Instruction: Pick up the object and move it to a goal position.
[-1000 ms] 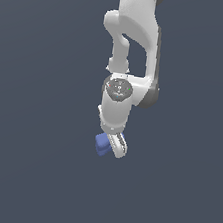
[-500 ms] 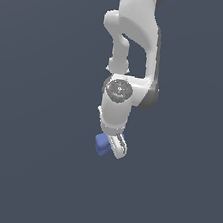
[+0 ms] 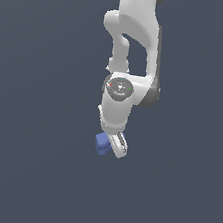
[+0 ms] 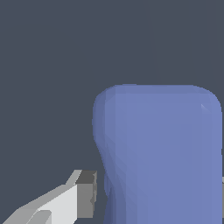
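Observation:
The object (image 3: 100, 143) is a small periwinkle-blue lumpy block, seen in the exterior view at the lower end of the white arm. My gripper (image 3: 109, 146) reaches down around it, and its white hand body shows on the side toward the exterior view's right. In the wrist view the object (image 4: 162, 153) fills the space between the jaws. One grey finger pad (image 4: 86, 194) stands beside it with a narrow gap. The other finger only shows as a sliver at the picture's edge. The gripper is open around the block.
The white arm (image 3: 134, 41) comes down from above the object, with its round wrist joint (image 3: 119, 88) facing the camera. The ground is a plain dark grey-blue surface (image 3: 28, 172) with nothing else on it in view.

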Motion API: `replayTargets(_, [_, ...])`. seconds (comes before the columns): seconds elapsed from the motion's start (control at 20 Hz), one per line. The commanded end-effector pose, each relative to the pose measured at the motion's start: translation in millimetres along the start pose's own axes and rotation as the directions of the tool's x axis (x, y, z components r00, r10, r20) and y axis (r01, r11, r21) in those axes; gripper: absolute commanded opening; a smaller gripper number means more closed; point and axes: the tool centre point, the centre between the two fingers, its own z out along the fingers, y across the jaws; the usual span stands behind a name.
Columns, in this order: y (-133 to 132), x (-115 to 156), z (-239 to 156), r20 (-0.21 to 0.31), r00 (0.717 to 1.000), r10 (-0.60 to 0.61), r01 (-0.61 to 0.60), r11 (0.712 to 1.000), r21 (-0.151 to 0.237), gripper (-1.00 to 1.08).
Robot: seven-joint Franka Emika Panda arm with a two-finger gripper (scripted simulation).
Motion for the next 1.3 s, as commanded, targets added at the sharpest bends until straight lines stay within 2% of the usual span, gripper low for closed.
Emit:
replayTargets(0.0, [-2, 0, -10, -0.001, 1.000, 0.000, 0.000, 1.000, 0.002, -1.00])
replayTargets(0.3, [-7, -1, -51, -0.001, 1.000, 0.000, 0.000, 1.000, 0.002, -1.00])
replayTargets(0.9, [-24, -2, -166, -0.002, 1.000, 0.001, -0.001, 1.000, 0.002, -1.00])
replayTargets(1.25, [-32, -3, -204, -0.002, 1.000, 0.000, 0.000, 1.000, 0.002, -1.00])
